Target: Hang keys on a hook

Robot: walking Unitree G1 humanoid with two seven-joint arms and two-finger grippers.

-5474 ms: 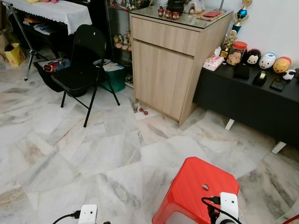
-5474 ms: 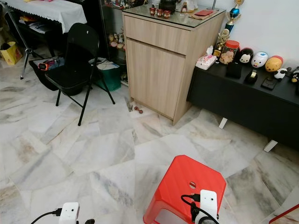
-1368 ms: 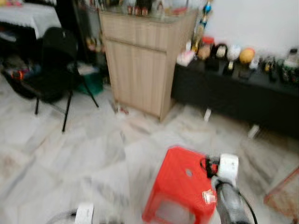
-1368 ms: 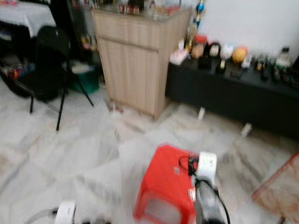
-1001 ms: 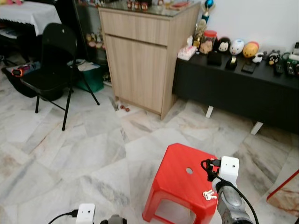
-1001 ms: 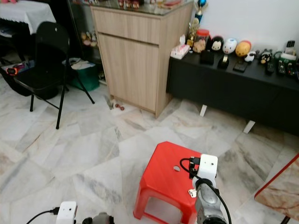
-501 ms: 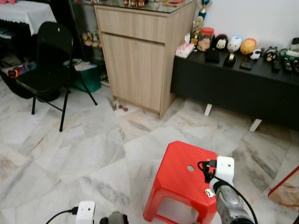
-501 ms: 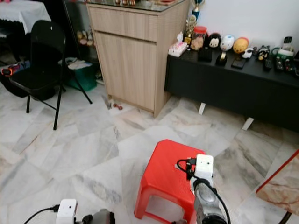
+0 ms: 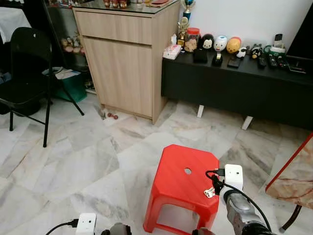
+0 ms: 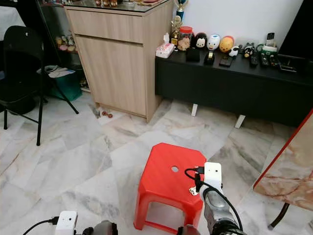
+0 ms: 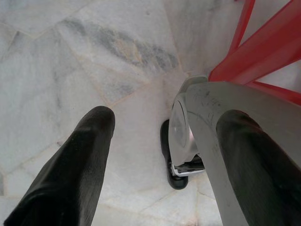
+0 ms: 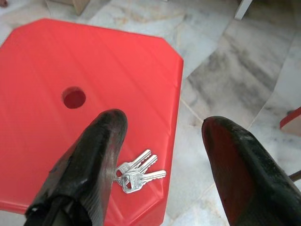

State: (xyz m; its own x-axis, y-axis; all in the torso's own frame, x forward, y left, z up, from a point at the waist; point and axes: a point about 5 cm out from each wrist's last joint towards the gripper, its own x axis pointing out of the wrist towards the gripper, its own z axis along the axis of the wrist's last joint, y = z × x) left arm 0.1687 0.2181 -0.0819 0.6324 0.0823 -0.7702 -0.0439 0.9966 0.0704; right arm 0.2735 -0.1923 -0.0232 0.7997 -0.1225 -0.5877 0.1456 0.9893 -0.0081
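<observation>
Keys (image 12: 136, 173) on red stool (image 12: 56, 136) corner, right gripper (image 12: 162, 162) spread above, closer than before, left gripper (image 11: 160, 155) spread, idle

Shiny metal keys (image 12: 136, 173) on glossy plastic stool (image 12: 56, 70).

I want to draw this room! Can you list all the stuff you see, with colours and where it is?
Stool: one, red, on the marble floor in front.
Keys: one silver bunch, lying on the stool near its edge.
Cabinet: one, light wood, at the back.
Low bench: one, black, right of the cabinet.
Toys: several, mixed colours, on the bench.
Chair: one, black, far left.
Right claw: open, black, over the keys.
Left claw: open, black, low over the floor.
</observation>
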